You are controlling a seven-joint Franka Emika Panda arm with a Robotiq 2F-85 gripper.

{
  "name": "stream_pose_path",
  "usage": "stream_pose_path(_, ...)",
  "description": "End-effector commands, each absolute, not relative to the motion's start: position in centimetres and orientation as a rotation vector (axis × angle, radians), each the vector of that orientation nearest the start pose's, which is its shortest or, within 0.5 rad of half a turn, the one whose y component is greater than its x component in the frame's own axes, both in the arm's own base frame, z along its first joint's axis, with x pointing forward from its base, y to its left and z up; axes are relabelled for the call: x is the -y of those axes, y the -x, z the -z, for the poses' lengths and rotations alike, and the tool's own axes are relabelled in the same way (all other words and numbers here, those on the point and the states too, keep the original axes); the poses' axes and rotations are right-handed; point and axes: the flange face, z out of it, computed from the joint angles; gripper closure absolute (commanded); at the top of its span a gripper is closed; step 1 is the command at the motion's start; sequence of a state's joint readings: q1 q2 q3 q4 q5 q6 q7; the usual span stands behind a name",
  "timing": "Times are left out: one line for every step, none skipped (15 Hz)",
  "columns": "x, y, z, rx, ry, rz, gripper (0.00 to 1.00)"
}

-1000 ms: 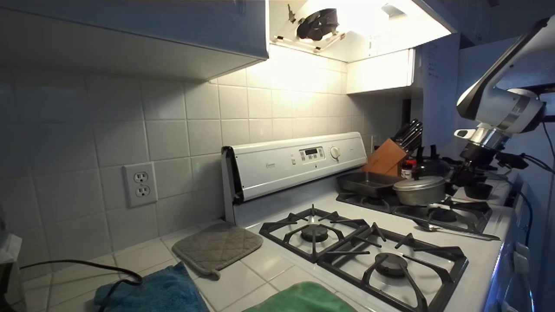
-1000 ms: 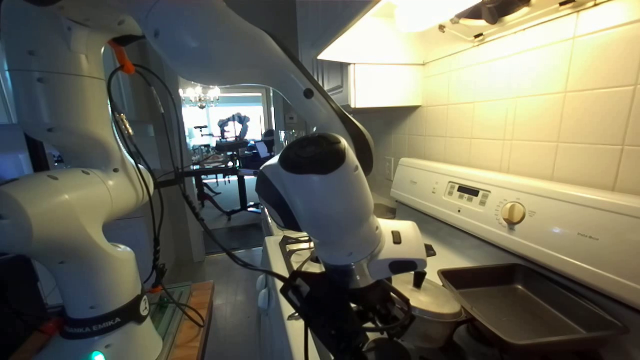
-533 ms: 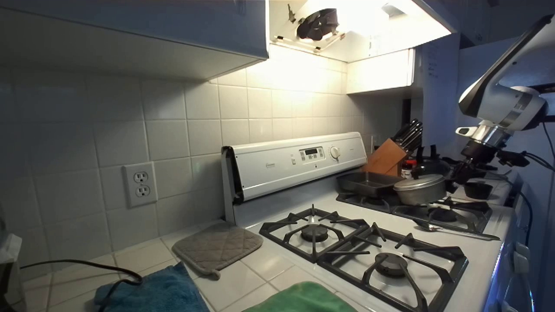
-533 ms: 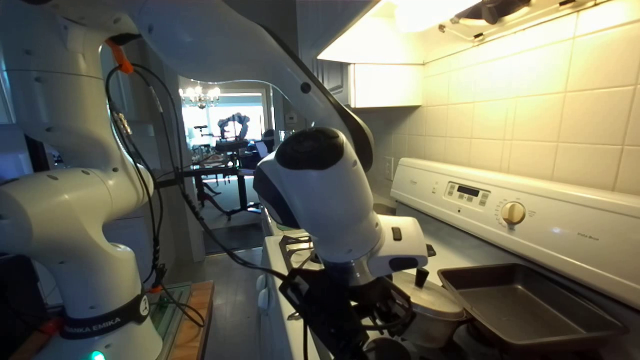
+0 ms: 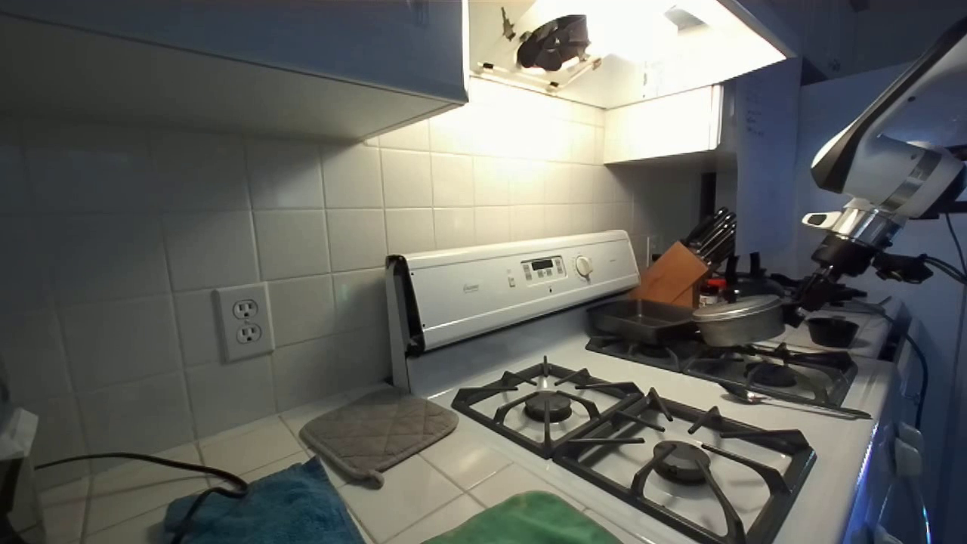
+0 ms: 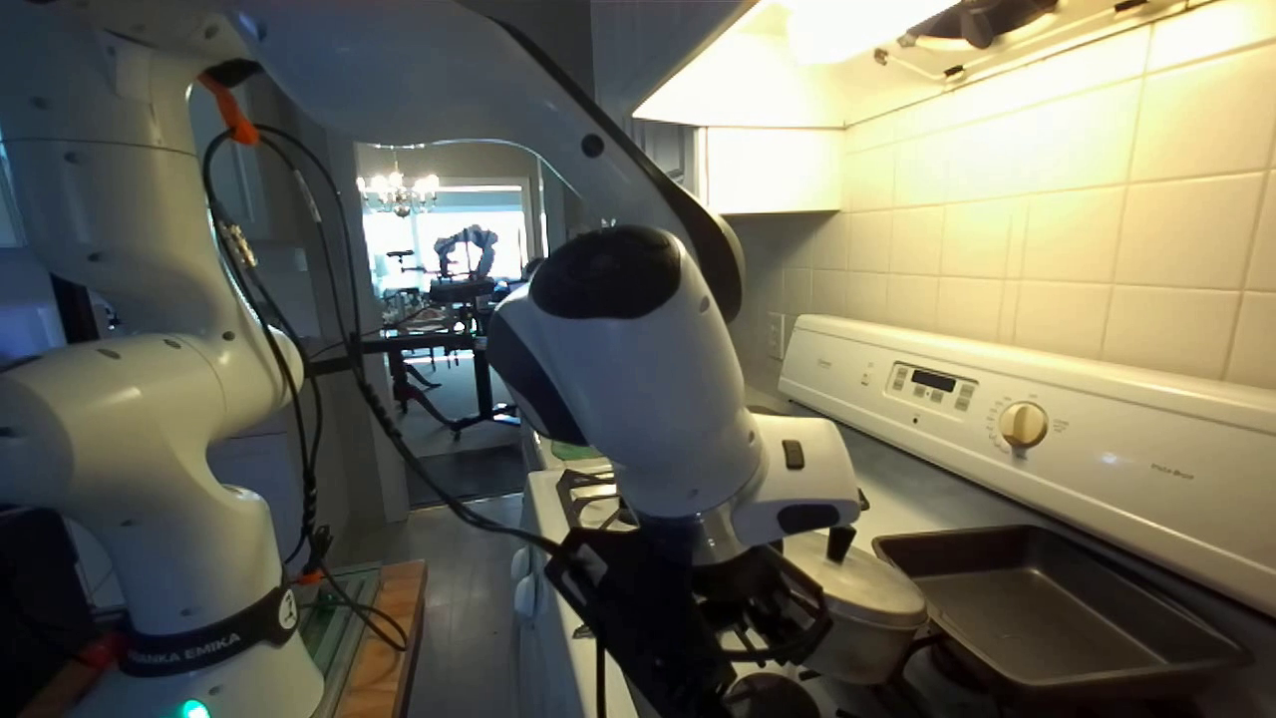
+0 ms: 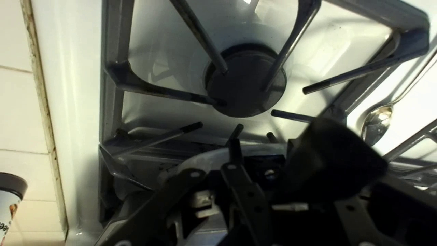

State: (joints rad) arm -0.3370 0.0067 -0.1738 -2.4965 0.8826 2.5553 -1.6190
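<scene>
A silver lidded pot point(image 5: 739, 323) is held slightly tilted, just above the black grate of a far burner. It also shows in an exterior view point(image 6: 865, 643), with a black knob point(image 6: 840, 543) on its lid. My gripper point(image 5: 802, 304) is at the pot's handle side and appears shut on the handle. In the wrist view the jaws point(image 7: 262, 160) are dark, with a dark blurred block, perhaps the handle, between or beside them. Part of the pot's pale rim point(image 7: 201, 160) shows behind. A bare grate and burner point(image 7: 245, 82) lie below.
A dark baking pan point(image 5: 642, 320) stands beside the pot, at the stove's back panel point(image 6: 1017, 419). A knife block point(image 5: 671, 276), a small black pot point(image 5: 832, 331) and a spoon point(image 7: 377, 121) are nearby. Pot holder point(image 5: 381, 431) and cloths lie on the near counter. The hood hangs above.
My gripper and arm have risen a little and moved right in an exterior view. The pot has moved up and slightly right with them, leaving the grate.
</scene>
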Motion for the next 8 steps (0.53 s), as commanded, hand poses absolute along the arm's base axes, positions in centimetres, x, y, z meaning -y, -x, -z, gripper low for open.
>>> stream_pose_path(24.4, -40.4, -30.7, 0.575, 2.8, 0.699, 0.88)
stream_pose_path(24.4, -40.4, -30.9, 0.58, 2.799, 0.701, 0.88)
stream_pose_path(24.5, -40.7, -31.2, 0.584, 2.803, 0.707, 0.88)
stream_pose_path(24.7, -40.8, -31.5, 0.587, 2.803, 0.711, 0.88)
stream_pose_path(24.8, -41.2, -31.9, 0.588, 2.804, 0.726, 0.88)
stream_pose_path(24.9, -41.4, -32.2, 0.588, 2.805, 0.734, 0.88)
stream_pose_path(25.1, -41.7, -32.6, 0.59, 2.807, 0.748, 0.88)
stream_pose_path(25.2, -42.0, -32.9, 0.589, 2.808, 0.757, 0.88)
